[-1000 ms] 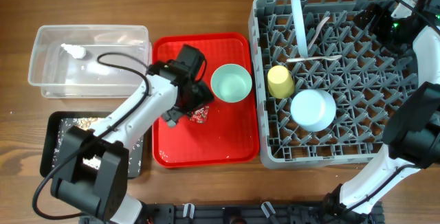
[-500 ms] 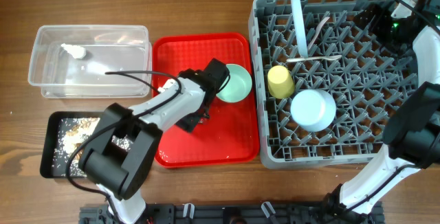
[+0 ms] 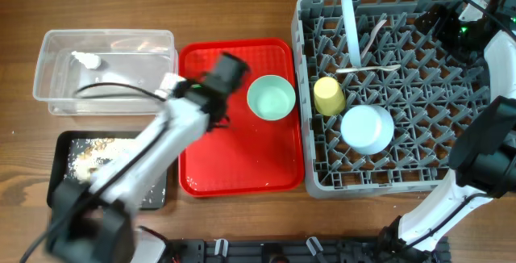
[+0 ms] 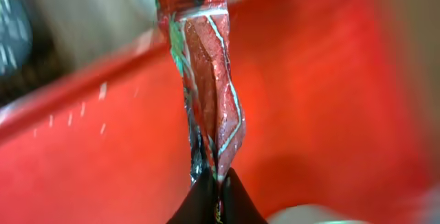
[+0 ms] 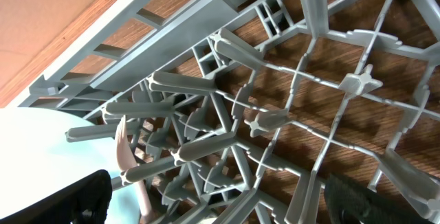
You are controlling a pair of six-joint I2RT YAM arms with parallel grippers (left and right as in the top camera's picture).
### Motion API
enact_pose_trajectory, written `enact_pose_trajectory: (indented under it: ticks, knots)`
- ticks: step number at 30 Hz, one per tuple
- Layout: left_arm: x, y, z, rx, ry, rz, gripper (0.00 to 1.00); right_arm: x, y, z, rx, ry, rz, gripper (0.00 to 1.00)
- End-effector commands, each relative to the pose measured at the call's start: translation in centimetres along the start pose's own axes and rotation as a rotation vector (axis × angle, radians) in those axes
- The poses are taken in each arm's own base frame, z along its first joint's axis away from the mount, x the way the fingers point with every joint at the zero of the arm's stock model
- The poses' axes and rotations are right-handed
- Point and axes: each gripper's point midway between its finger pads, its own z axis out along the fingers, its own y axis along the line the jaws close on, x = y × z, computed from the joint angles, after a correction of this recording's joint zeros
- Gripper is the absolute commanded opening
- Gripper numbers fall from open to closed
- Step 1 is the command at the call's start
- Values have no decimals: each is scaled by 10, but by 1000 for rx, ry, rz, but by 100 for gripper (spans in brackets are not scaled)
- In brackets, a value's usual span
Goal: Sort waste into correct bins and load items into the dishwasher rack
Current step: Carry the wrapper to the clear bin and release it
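My left gripper [image 4: 217,191] is shut on the lower end of the crinkled red snack wrapper [image 4: 206,80], which hangs above the red tray [image 3: 242,162]. From overhead, the blurred left arm [image 3: 173,126] hides the wrapper. A mint-green bowl [image 3: 271,98] sits on the red tray. The grey rack [image 3: 387,184] holds a yellow cup [image 3: 328,95], a white fork [image 3: 367,69], a spoon [image 3: 373,35] and a light blue plate [image 3: 351,29] on edge. Over the rack's far right corner, my right gripper [image 5: 220,207] stands open and empty.
The clear tub [image 3: 48,93] at the far left holds a white scrap [image 3: 85,59]. The black tray [image 3: 60,190] in front of it holds beige crumbs [image 3: 93,154]. A light blue round dish [image 3: 367,128] lies upturned in the rack.
My left gripper has shut on the wrapper and lifted it off the red tray, swinging toward the tray's far left. The right arm has not moved.
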Motion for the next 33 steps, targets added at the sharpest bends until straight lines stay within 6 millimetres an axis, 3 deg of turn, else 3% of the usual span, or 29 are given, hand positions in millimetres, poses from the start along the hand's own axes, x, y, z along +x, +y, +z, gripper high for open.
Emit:
enact_pose_trajectory:
  ticks: [1,3,5,10,13,14,15,17,18,20,23,27,33]
  knots:
    - [-84,-7,-33,109,-211,-172,5,1,-2,4,4,6,3,100]
    - [-117,2,-27,86,-249,-266,5,1,-2,4,4,6,3,100]
    - [-136,13,-11,39,-264,-320,5,1,-2,4,4,6,2,100]
    - [-158,23,40,-25,-204,-441,11,1,-2,4,4,6,3,100]
    - [-167,20,52,-7,-195,-478,14,1,-2,4,4,6,3,100]
    - [-170,18,54,2,-200,-486,16,1,-2,4,4,6,3,100]
    - [-172,16,55,14,-204,-493,25,1,-2,4,4,6,3,100]
    - [-176,10,54,34,-212,-447,47,1,-2,4,4,6,3,100]
    - [-180,3,54,61,-221,-390,65,1,-2,4,4,6,3,100]
    - [-185,-7,52,98,-236,-332,83,1,-2,4,4,6,3,100]
    - [-190,-16,48,133,-253,-283,94,1,-2,4,4,6,2,100]
    - [-201,-30,41,199,-292,-310,100,1,-2,4,4,6,3,100]
    - [-203,-32,39,209,-302,-315,100,1,-2,4,4,6,3,100]
